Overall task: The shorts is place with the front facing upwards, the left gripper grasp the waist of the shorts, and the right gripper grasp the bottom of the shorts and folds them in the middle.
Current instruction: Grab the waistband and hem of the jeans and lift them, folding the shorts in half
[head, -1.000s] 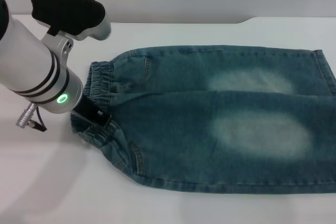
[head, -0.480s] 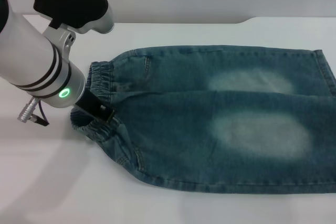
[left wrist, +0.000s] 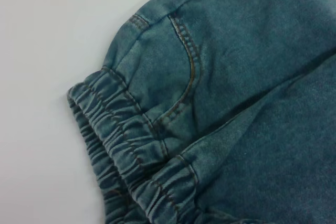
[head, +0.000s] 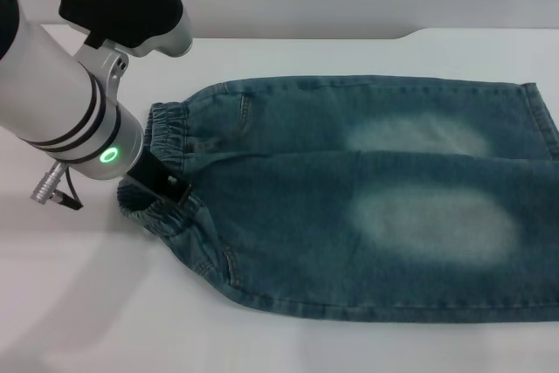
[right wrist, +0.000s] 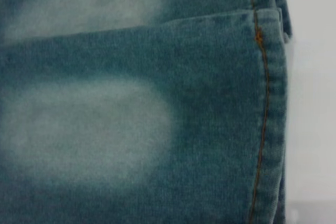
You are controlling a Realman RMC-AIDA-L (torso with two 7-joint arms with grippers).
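Note:
The blue-teal denim shorts (head: 367,198) lie flat on the white table, front up, with two pale patches. Their gathered waist (head: 166,133) points to the left and the leg hems, the bottom of the shorts (head: 546,124), reach the right edge of the head view. My left gripper (head: 166,188) sits at the near part of the waist, its black claw pinched into the bunched elastic band. The left wrist view shows the ruffled waist (left wrist: 121,145) and a pocket seam close up. In the right wrist view a stitched hem (right wrist: 268,103) appears; the right gripper itself does not show.
The white table (head: 87,303) stretches to the left of the shorts and in front of them. Its far edge (head: 288,38) runs behind the shorts. The silver-white left arm (head: 61,93) hangs over the table's left side.
The left arm has risen and shifted slightly away from me, and the near corner of the waist has come up a little with the claw. The rest of the shorts lie as before.

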